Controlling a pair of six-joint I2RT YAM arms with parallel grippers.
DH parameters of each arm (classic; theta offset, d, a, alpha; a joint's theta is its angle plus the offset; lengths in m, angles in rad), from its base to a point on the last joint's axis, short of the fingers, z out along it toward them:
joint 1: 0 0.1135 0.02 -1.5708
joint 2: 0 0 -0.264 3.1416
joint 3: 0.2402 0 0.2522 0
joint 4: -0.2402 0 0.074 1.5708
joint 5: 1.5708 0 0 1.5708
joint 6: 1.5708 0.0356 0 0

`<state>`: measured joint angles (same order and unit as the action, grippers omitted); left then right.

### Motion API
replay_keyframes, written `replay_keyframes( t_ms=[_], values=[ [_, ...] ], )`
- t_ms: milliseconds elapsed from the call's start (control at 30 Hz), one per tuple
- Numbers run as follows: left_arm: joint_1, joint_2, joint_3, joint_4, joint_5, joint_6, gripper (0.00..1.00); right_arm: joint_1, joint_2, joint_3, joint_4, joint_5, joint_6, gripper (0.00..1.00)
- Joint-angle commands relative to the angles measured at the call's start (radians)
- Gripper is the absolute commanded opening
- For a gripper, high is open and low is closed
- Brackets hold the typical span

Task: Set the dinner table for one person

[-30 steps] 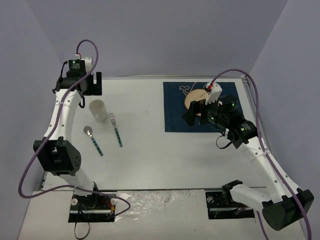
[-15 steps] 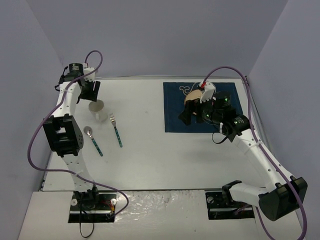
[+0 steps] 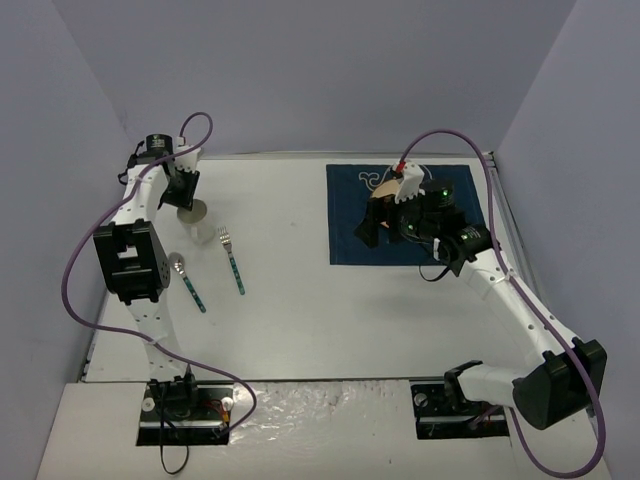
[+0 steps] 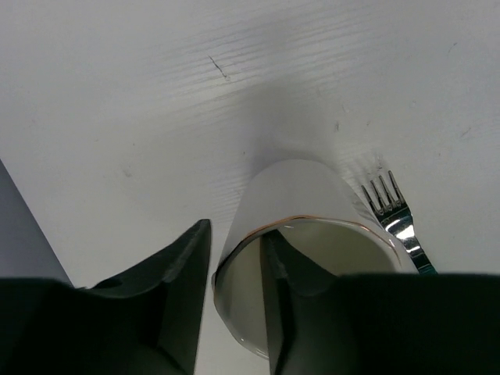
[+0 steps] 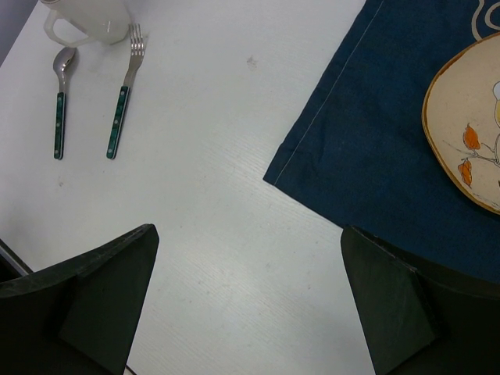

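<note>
A white cup [image 4: 297,195] with a thin gold rim stands at the far left of the dinner table [image 3: 300,320]. My left gripper [image 4: 237,234] straddles the cup's [image 3: 198,222] wall near the rim, one finger inside and one outside, closed in on it. Beside the cup lie a fork [image 3: 233,260] and a spoon [image 3: 186,278], both with green handles. My right gripper [image 5: 250,312] hangs wide open and holds nothing, above the left part of the navy placemat [image 3: 345,235]. On the placemat lies a cream plate [image 5: 469,125] with orange flowers, partly hidden by the arm in the top view.
The fork's tines [image 4: 387,199] lie right beside the cup's base. The table's left edge [image 3: 100,300] runs close to the cup and the spoon [image 5: 61,101]. White tabletop stretches between the fork [image 5: 125,101] and the placemat [image 5: 375,141].
My left gripper came down over the cup and its fingers narrowed around the cup's wall. The right arm drew slightly back and left over the placemat, still open.
</note>
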<state>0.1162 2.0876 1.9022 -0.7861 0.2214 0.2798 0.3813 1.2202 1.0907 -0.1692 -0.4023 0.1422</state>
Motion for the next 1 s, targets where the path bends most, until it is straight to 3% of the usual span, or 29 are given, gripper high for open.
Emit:
replay_keyframes(
  t_ms=[0,200,500,767,967],
  values=[
    [-0.004,-0.034,0.059,0.038,0.026,0.012,0.20,0.007,0.008,0.052,0.050,-0.026,-0.019,1.00],
    [-0.001,-0.052,0.051,0.031,0.026,0.008,0.01,0.007,0.010,0.052,0.051,-0.029,-0.028,1.00],
    [-0.031,-0.236,0.055,0.038,-0.020,-0.143,0.00,0.072,0.047,0.089,0.081,-0.024,-0.085,1.00],
    [-0.249,-0.340,0.074,-0.049,-0.162,-0.469,0.00,0.266,0.198,0.237,0.131,0.134,-0.131,0.97],
    [-0.383,-0.364,0.109,-0.108,-0.214,-0.597,0.00,0.358,0.291,0.314,0.163,0.231,-0.194,0.91]
  ],
)
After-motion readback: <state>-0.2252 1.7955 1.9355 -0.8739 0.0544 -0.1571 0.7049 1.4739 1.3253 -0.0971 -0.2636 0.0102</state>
